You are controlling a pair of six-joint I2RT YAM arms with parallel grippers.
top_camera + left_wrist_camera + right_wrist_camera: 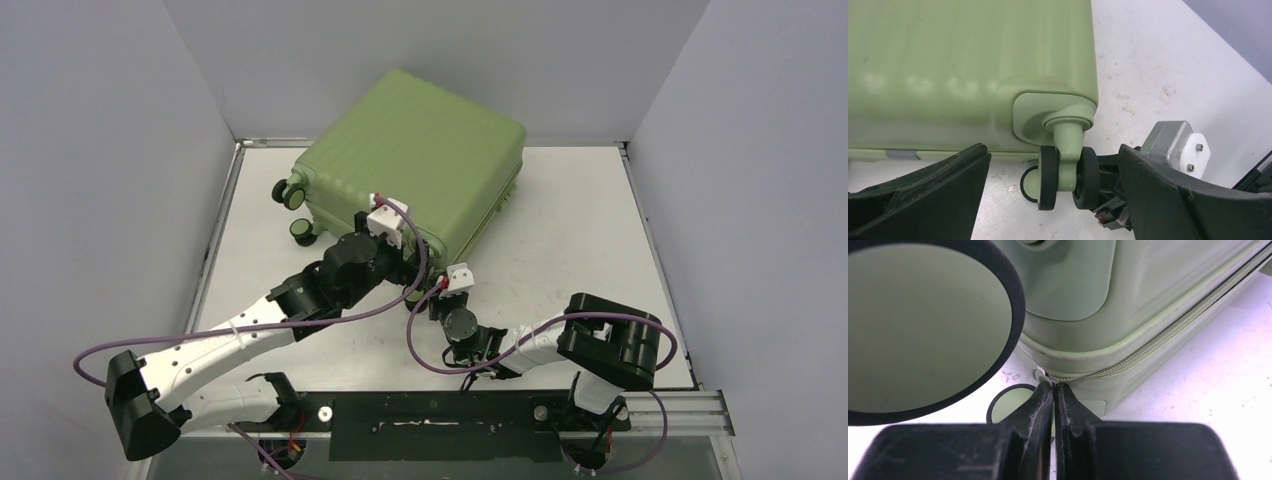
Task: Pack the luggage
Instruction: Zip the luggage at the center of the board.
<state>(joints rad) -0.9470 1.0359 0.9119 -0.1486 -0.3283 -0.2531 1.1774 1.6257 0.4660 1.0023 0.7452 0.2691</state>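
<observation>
The luggage (420, 160), a light-green ribbed suitcase, lies flat and zipped shut at the back of the table. My left gripper (405, 275) is at its near corner. In the left wrist view the left gripper (1053, 155) stands open, its fingers either side of a black twin caster wheel (1048, 175) under the luggage (948, 75), touching neither side. My right gripper (1053, 385) is shut on the small metal zipper pull (1044, 374) at the luggage (1148, 300) corner, where the zipper (1168, 335) ends. A big wheel (923, 325) fills the upper left.
Two more wheels (292, 195) stick out on the luggage's left side. White walls enclose the table (560, 230) on the left, back and right. The right arm's elbow (615, 345) rests near the front right edge. The two grippers sit close together at the same corner.
</observation>
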